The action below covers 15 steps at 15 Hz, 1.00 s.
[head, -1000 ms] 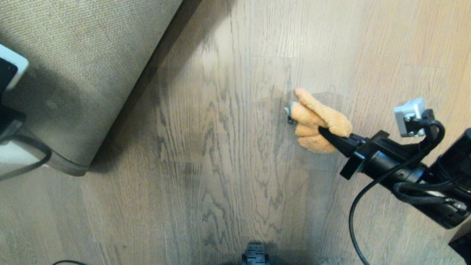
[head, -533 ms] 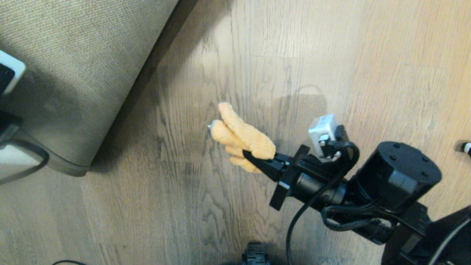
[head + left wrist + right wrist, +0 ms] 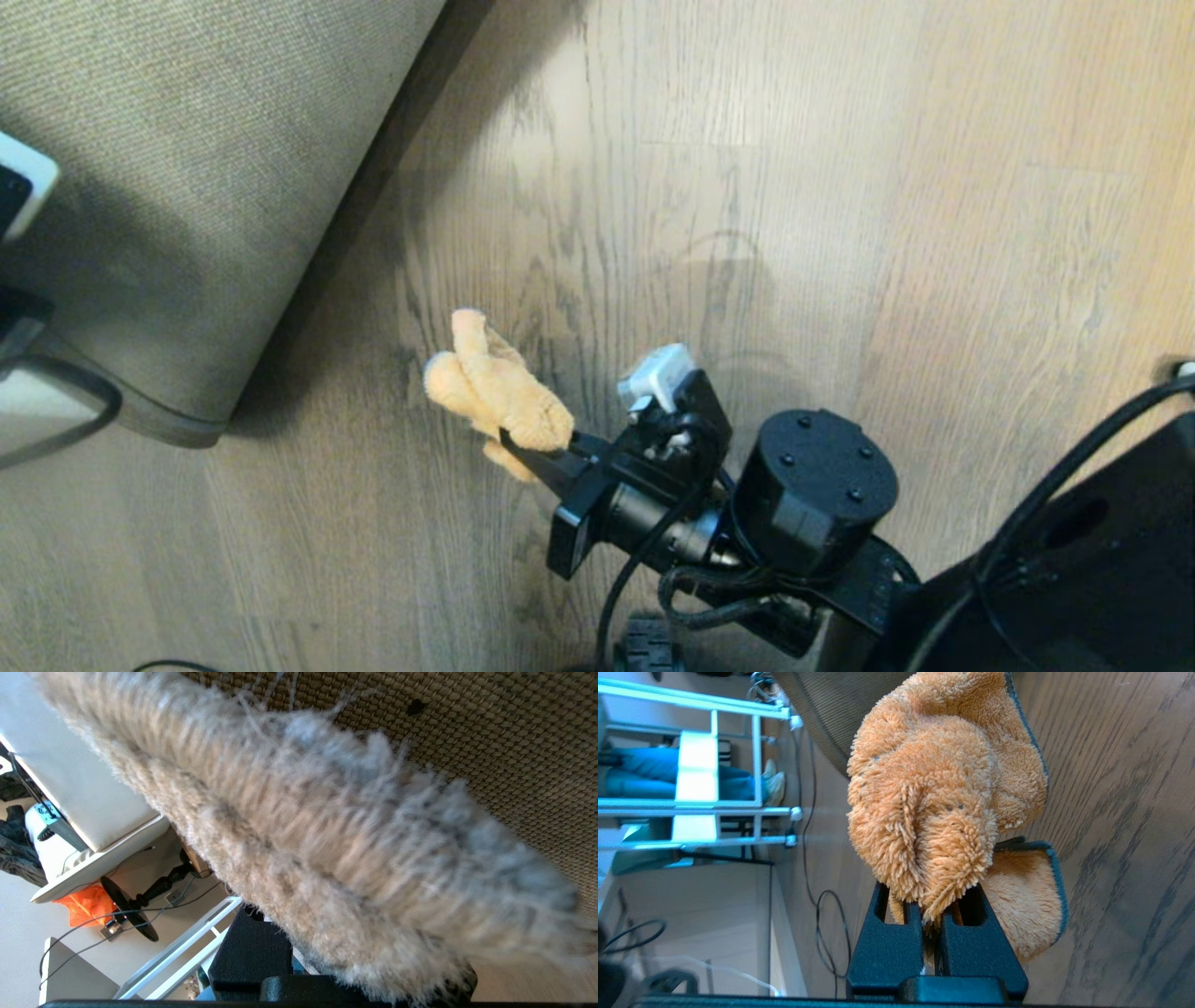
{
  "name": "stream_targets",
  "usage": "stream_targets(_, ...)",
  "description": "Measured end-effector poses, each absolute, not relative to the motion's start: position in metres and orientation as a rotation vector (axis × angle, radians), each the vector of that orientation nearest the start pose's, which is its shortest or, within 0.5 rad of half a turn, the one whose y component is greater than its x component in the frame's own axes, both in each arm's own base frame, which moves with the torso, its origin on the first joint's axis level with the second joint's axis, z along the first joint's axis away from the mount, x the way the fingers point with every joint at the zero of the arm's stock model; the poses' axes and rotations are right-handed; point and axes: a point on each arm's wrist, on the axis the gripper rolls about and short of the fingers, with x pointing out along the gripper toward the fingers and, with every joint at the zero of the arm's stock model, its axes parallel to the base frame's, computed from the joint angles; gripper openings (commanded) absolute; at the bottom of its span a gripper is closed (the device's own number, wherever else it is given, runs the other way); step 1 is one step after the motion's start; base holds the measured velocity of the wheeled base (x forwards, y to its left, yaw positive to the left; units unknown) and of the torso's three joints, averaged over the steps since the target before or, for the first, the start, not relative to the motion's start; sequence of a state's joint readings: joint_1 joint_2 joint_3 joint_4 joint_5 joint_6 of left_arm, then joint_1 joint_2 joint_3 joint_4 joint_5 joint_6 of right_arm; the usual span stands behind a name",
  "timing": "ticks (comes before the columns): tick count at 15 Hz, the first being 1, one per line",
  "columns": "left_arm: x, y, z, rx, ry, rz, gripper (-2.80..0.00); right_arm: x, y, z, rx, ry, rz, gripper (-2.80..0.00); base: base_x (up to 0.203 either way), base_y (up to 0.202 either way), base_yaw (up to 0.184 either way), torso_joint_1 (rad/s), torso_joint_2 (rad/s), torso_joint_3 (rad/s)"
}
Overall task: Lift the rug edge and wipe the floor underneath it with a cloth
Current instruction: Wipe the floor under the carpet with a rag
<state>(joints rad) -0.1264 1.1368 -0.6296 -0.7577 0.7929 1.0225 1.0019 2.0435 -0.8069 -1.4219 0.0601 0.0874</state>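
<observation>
The rug [image 3: 187, 177] is held up at the upper left of the head view, tan woven backing facing me, with the bare floor [image 3: 794, 233] beside it. In the left wrist view my left gripper [image 3: 355, 961] is shut on the rug's fuzzy grey edge [image 3: 327, 849]. One black finger [image 3: 250, 952] shows beside the pile. My right gripper [image 3: 527, 453] is shut on the orange cloth [image 3: 495, 392], low over the floor just right of the lifted rug corner. The right wrist view shows the cloth [image 3: 938, 788] bunched above the closed right gripper [image 3: 931, 914].
A black cable [image 3: 56, 420] loops at the left edge below the rug. A black robot part [image 3: 649, 649] sits at the bottom middle. Across the room are a white metal frame [image 3: 714, 807], a person's legs [image 3: 654, 777] and loose cables [image 3: 826, 933].
My right arm has swept the cloth across the floor from the right toward the lifted rug and nearer to me. The left gripper and rug have stayed put.
</observation>
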Motion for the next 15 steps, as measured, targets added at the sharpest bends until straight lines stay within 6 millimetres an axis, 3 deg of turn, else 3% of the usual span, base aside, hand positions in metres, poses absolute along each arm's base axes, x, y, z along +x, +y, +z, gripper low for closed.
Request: stream_targets(15,0.157,-0.003,0.271,0.861,0.151,0.721,-2.80,0.233,0.366,0.102,0.188,-0.120,0.956,-2.80,0.000,0.000,0.000,0.000,0.00,0.000)
